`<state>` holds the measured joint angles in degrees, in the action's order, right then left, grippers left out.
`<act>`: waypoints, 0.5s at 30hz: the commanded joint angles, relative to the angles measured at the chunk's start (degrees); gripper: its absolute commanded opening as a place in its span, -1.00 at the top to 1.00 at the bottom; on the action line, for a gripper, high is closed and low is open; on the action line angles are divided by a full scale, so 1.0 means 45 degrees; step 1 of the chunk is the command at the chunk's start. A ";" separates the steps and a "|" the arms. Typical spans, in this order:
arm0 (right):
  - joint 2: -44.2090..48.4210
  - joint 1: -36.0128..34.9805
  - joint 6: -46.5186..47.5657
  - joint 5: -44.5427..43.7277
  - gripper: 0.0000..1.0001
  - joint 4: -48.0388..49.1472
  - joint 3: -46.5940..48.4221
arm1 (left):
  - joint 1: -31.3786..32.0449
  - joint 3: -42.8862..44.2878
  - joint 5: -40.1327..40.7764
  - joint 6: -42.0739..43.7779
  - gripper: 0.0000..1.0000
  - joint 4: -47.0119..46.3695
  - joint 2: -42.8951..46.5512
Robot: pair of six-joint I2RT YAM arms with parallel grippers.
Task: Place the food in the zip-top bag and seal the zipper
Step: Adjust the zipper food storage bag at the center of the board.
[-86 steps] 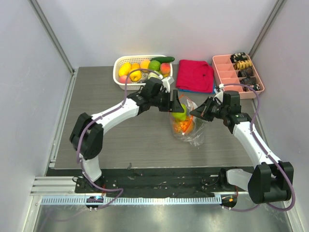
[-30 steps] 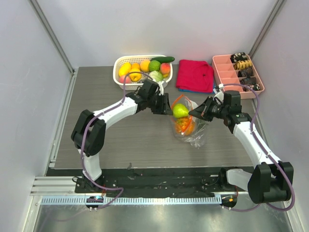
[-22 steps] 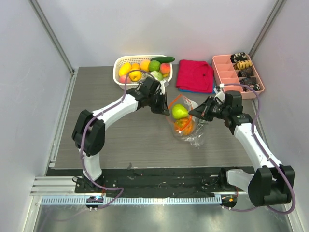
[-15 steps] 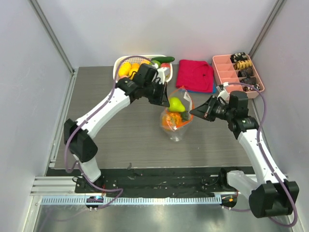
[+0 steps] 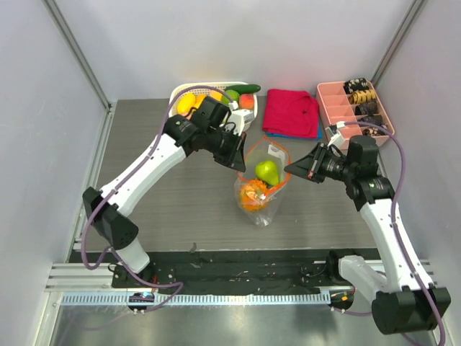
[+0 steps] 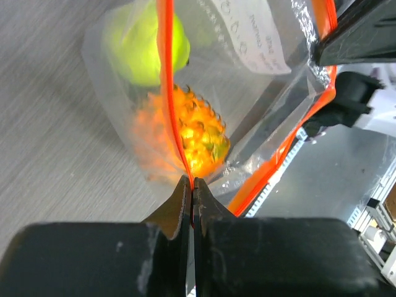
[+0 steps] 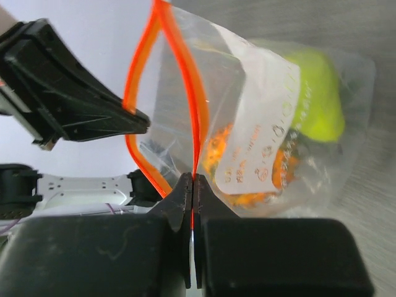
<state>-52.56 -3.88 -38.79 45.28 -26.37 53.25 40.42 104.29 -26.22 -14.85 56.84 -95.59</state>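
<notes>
The zip-top bag (image 5: 261, 205) hangs above the table between both grippers, its mouth open and facing up. Inside lie the food pieces: a green pear-like fruit (image 5: 267, 171) and a frilly orange one (image 5: 252, 193). My left gripper (image 5: 241, 160) is shut on the bag's left rim, pinching the orange-red zipper (image 6: 166, 93) between its jaws (image 6: 190, 183). My right gripper (image 5: 289, 170) is shut on the opposite rim, its jaws (image 7: 193, 180) closed on the zipper (image 7: 197, 111). A whitish label patch (image 7: 263, 130) shows on the bag wall.
A white slotted basket (image 5: 176, 101) with more toy fruit stands at the back left, partly behind the left arm. A red cloth (image 5: 292, 112) lies at the back centre. A pink compartment tray (image 5: 325, 101) with small items sits at the back right.
The left gripper released the green fruit into the bag, then shut on the bag's left rim. Both arms rose and the bag lifted off the table, hanging between them.
</notes>
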 commanded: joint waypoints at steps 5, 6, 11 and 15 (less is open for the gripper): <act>-0.1192 0.0061 0.0143 -0.0803 0.97 0.0782 -0.0916 | -0.1305 -0.0793 -0.0092 0.0097 0.80 -0.1593 -0.1628; -0.1173 0.0061 0.0142 -0.0804 0.98 0.0801 -0.0858 | -0.1423 -0.0793 -0.0131 0.0078 0.60 -0.1770 -0.1571; -0.0997 0.0061 0.0123 -0.0882 0.98 0.0802 -0.0935 | -0.2845 -0.0132 -0.0211 0.0643 -0.88 -0.2552 -0.0849; -0.0938 0.0061 0.0006 -0.0921 0.98 0.0899 -0.1072 | -0.4429 0.0574 0.1409 0.0955 -1.00 -0.3855 -0.1003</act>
<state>-58.08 -3.88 -38.52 41.91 -24.77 47.90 27.22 101.91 -25.91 -13.04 48.71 -103.11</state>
